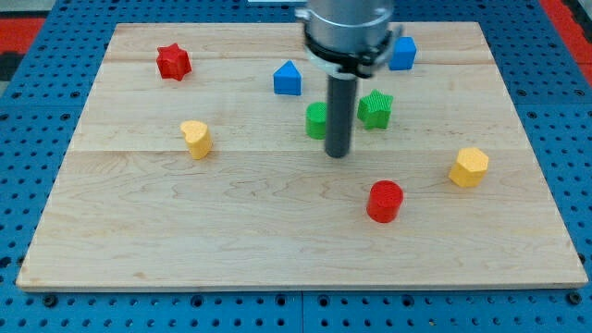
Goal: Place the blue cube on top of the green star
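Observation:
The blue cube (403, 53) sits near the view's top, right of the arm's body. The green star (376, 108) lies below it, just right of the rod. My tip (339, 154) rests on the board below and between the green star and a second green block (316, 120), which the rod partly hides. The tip touches neither the cube nor the star.
A blue house-shaped block (288, 79) lies left of the rod. A red star (173, 62) is at top left, a yellow heart-like block (196, 139) at left, a red cylinder (385, 202) below the tip, a yellow hexagon (469, 167) at right. The wooden board (139, 250) ends in blue pegboard.

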Controlling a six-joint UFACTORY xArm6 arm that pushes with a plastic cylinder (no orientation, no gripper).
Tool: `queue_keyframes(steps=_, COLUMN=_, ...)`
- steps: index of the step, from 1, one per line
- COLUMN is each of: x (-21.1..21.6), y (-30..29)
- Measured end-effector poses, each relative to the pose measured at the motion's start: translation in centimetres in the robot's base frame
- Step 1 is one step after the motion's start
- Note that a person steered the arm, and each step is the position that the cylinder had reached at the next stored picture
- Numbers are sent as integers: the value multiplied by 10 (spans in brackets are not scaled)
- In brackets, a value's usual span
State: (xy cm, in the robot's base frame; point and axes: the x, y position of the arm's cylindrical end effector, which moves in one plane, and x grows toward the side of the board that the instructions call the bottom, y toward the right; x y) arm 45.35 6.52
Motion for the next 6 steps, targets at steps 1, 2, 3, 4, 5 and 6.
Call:
queue_keyframes(steps=1, x=3, y=75)
queue_keyframes(steps=2, x=-10, y=137)
queue_keyframes(steps=3, x=-36, y=220)
queue_keyframes(steps=4, x=-95, y=250)
queue_keyframes(steps=5, x=-165, y=265)
queue_keyframes(steps=6, x=-220, y=222)
